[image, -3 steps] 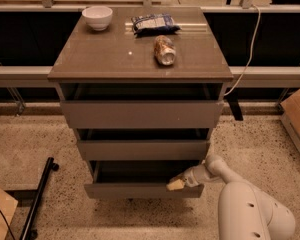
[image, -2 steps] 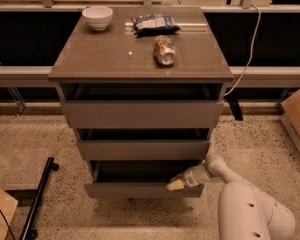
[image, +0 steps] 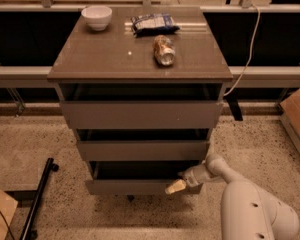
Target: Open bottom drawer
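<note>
The bottom drawer (image: pixel 135 186) is the lowest of three in the grey-brown cabinet (image: pixel 140 59). Its flat front stands pulled out a little, with a dark gap above it. My gripper (image: pixel 176 185) reaches in from the lower right on a white arm (image: pixel 250 209). Its pale fingertips sit at the top edge of the bottom drawer's front, near the right end. The middle drawer (image: pixel 142 150) and the taller top drawer (image: pixel 141 114) also stand slightly out.
On the cabinet top are a white bowl (image: pixel 97 17), a blue-white snack bag (image: pixel 153 23) and a can (image: pixel 164 50) lying on its side. A cardboard box (image: pixel 297 119) stands at the right, a black stand leg (image: pixel 39 196) at the lower left. A white cable (image: pixel 246 49) hangs at the right.
</note>
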You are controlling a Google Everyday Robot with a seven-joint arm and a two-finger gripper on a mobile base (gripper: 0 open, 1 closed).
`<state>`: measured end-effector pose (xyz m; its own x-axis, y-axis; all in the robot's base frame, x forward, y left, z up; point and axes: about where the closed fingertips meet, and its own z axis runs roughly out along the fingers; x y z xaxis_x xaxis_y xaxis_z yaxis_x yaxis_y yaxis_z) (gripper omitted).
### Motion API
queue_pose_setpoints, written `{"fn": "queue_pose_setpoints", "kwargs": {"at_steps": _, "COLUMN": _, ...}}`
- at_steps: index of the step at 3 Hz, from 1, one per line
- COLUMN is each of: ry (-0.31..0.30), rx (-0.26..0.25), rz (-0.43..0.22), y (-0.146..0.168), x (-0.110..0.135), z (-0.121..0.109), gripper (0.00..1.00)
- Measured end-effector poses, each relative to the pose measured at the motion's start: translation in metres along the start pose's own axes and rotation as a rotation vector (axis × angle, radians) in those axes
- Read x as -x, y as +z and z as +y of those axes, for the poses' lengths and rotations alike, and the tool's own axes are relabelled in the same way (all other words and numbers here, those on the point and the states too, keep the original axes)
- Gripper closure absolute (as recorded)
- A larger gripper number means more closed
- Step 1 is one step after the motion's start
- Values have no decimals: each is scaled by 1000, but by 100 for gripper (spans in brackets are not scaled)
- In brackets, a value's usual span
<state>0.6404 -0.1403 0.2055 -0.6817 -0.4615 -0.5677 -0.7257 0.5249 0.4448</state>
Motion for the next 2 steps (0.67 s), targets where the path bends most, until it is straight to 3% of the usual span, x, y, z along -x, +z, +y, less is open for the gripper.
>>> {"fn": "queue_pose_setpoints", "kwargs": {"at_steps": 1, "ry": 0, "rx": 0, "rz": 0, "y": 0, "x": 0, "z": 0, "gripper": 42}}
{"fn": "queue_pose_setpoints", "kwargs": {"at_steps": 2, "ry": 59, "rx": 1, "rz": 38, "y": -9, "x": -26, "z": 13, "gripper": 65}}
